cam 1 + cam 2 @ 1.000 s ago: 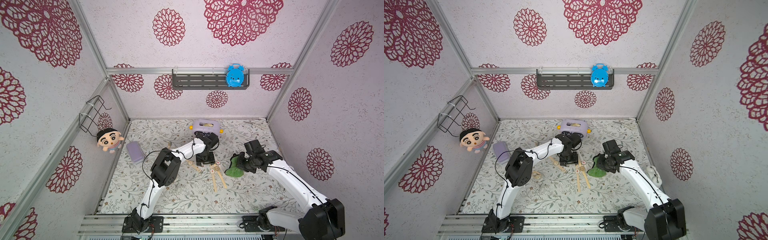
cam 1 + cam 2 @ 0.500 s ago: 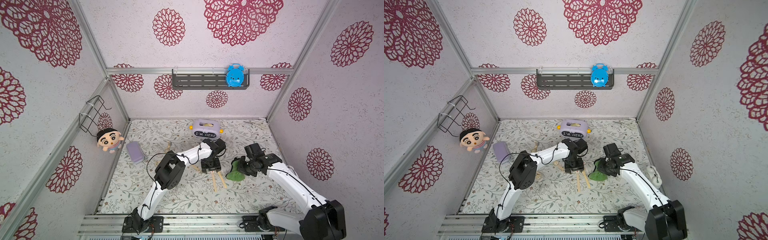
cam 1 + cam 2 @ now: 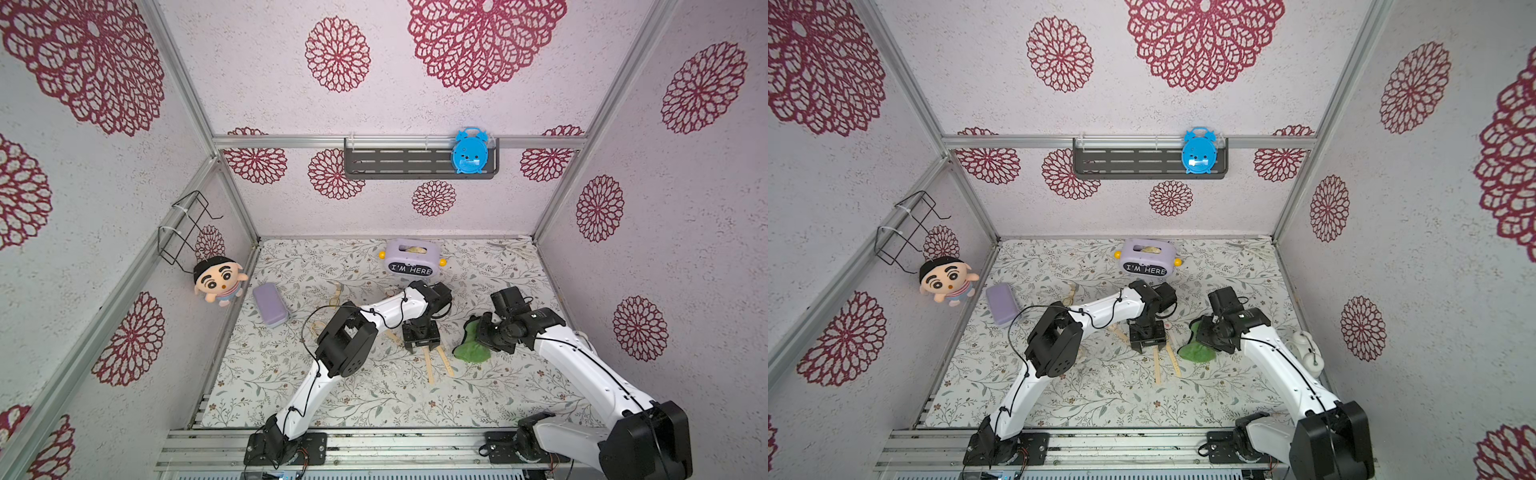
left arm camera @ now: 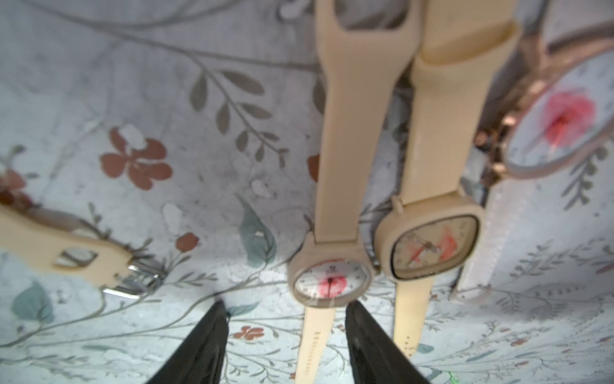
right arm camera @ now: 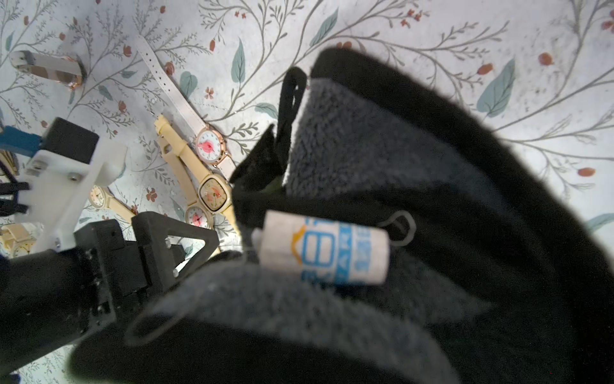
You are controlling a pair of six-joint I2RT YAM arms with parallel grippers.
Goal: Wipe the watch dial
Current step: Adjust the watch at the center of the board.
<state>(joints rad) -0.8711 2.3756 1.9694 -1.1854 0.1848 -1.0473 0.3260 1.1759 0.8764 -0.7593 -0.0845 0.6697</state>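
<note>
Left end effector [image 4: 287, 306] jaws apart astride round watch [image 4: 330, 281] strap: centre it, close gently. Right end effector [image 3: 482, 334], at 3 o'clock, clamps green cloth [image 3: 471, 355]

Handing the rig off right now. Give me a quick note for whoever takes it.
Left hand: open, straddling the strap of the round watch, not gripping.
Right hand: shut on the green cloth, beside the watches.
Square watch and rose-gold watch lie next to the round one.
Done: cloth picked up.
Left: all three dials show red marks, none looks wiped. Likely next: pin the round watch, bring the cloth over.
</note>
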